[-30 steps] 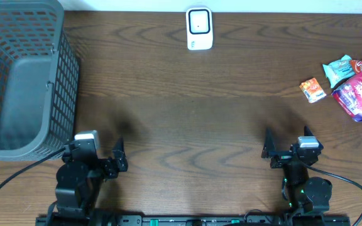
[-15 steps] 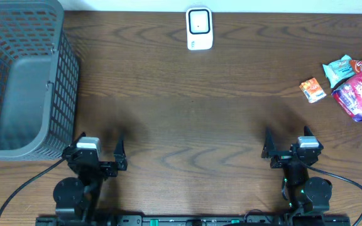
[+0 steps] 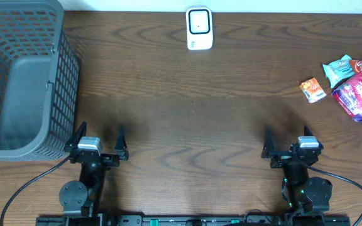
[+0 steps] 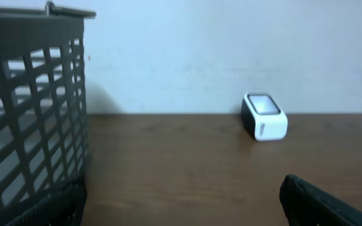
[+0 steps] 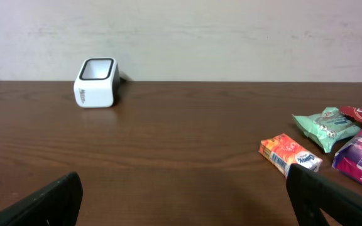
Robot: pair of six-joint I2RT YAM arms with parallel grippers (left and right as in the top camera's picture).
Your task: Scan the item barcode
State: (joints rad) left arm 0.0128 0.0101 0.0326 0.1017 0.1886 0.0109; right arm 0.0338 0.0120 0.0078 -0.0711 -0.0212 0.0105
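Hands spread wide, empty: left hand [image 3: 100, 132], right hand [image 3: 286, 134]; scanner [image 3: 199, 28] far across table [image 3: 187, 113]

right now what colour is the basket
The basket is dark grey with open grid walls, clearest in the overhead view.

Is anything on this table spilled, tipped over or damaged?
Nothing stands out. The white box-shaped scanner and the grey plastic mesh basket stand upright; the colourful snack packets lie together near the right edge.

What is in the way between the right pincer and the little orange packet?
Nothing that shows. Only bare brown table lies between the open right pincer and the orange packet, and from the packet to the white scanner too.
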